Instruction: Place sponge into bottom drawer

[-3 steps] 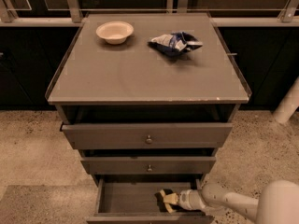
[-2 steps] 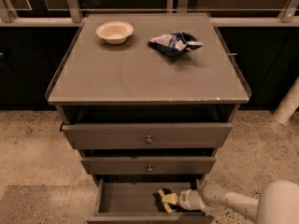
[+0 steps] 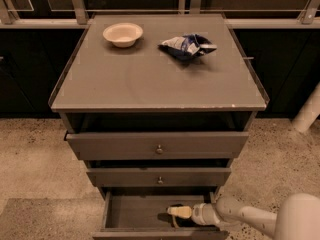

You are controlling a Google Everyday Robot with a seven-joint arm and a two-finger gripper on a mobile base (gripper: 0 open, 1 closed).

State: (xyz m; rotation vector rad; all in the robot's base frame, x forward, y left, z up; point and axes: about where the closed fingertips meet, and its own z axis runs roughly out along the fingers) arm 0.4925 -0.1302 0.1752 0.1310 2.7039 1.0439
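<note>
In the upper left of the frame you see a cream round bowl (image 3: 122, 34) standing on the grey top of the cabinet (image 3: 160, 86). To the right of it, well apart, a blue-and-white foil bag (image 3: 187, 45) lies crumpled on the same top.

Below the top, the three drawers are stepped down to the lower edge of the frame. The top drawer (image 3: 157, 145) and the middle drawer (image 3: 159, 176) each have a small round knob at the centre and are pulled out only a little. The bottom drawer (image 3: 134, 211) is pulled out the most, and on its left half you see the plain grey floor.

The sponge (image 3: 178, 212) is inside the bottom drawer, a little right of the drawer's middle. You see mostly its pale yellow foam, with a dark patch under and to the left of it. Its long axis runs about left to right in the frame, in one line with the arm, and its free end points to the left wall of the drawer.

The gripper (image 3: 190, 213) is also inside the bottom drawer, touching the right end of the sponge. You cannot tell from this view if it clamps the sponge or has let it go. The white arm (image 3: 245, 216) reaches in from the lower right corner of the frame, over the right side of the drawer.
</note>
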